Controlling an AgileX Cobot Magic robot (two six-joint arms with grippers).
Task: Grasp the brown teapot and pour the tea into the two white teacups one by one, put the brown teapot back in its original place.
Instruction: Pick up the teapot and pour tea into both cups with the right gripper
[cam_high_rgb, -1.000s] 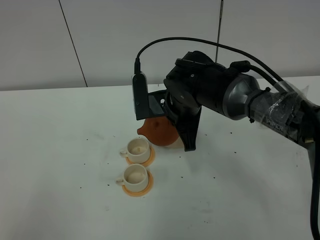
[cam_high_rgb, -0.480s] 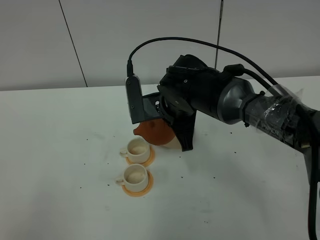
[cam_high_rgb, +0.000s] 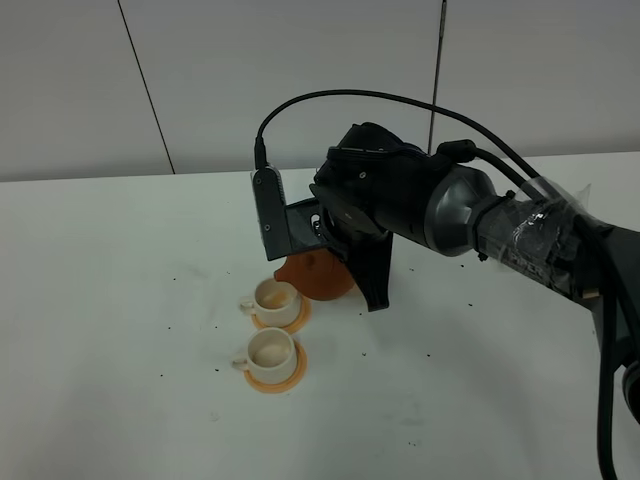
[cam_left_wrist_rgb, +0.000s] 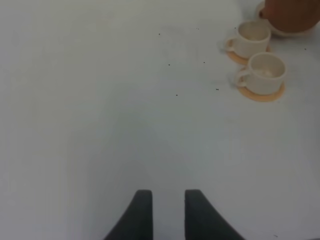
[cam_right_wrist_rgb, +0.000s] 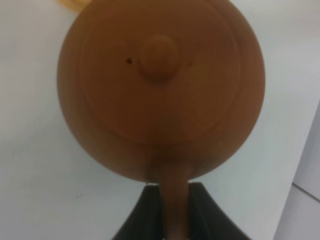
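Though tilted, teapot (cam_high_rgb: 318, 275) within right tool (cam_right_wrist_rgb: 174, 194)

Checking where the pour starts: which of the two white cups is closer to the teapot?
The rear cup, farther from the high camera; the spout of the teapot is right beside it. The front cup sits clear of it.

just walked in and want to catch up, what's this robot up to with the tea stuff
The right gripper has its fingers closed on the handle of the brown teapot, holding it just behind the farther white teacup, spout on that cup's side. Whether tea is flowing cannot be told. The nearer white teacup sits on its orange coaster in front. The left gripper hangs over bare table, fingers apart, holding nothing.
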